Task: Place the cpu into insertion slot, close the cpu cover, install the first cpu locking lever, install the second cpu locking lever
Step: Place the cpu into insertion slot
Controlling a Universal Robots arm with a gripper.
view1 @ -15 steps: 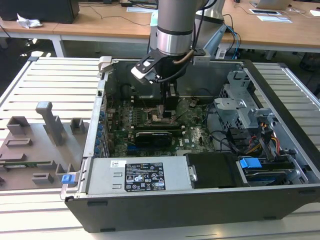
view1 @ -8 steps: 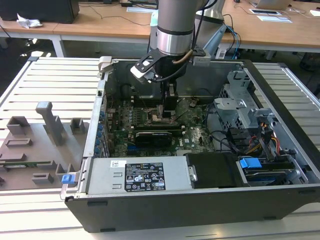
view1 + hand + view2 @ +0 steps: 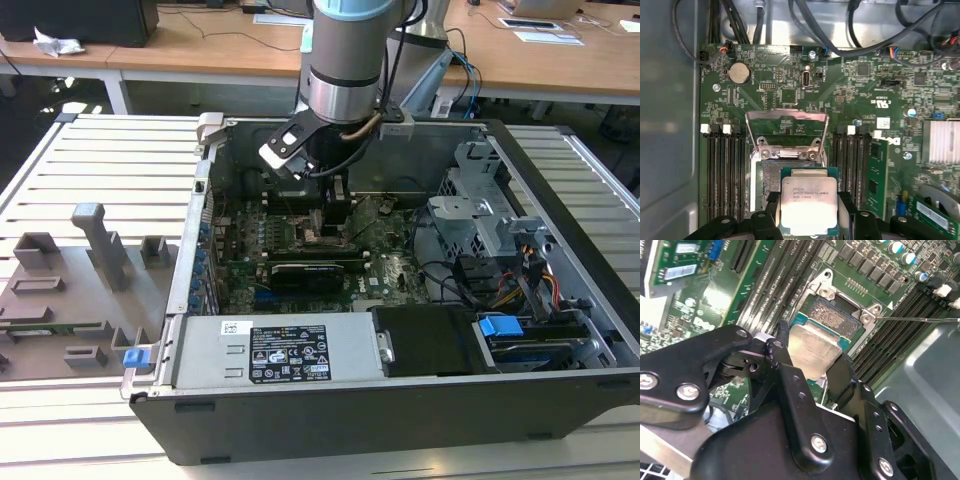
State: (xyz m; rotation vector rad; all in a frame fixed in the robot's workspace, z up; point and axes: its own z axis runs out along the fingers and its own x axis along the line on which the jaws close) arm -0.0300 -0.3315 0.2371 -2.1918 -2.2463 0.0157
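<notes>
We see the gripper (image 3: 807, 217) clamped on the cpu (image 3: 807, 200) just over the slot (image 3: 769, 175), not yet seated. The cover (image 3: 785, 116) beside the slot stands open; closing and locking are left

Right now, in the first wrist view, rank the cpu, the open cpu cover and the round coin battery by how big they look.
1. cpu cover and cpu: look about alike; the cpu is nearer the camera, so I won't rank them.
2. coin battery: clearly smallest.
</notes>
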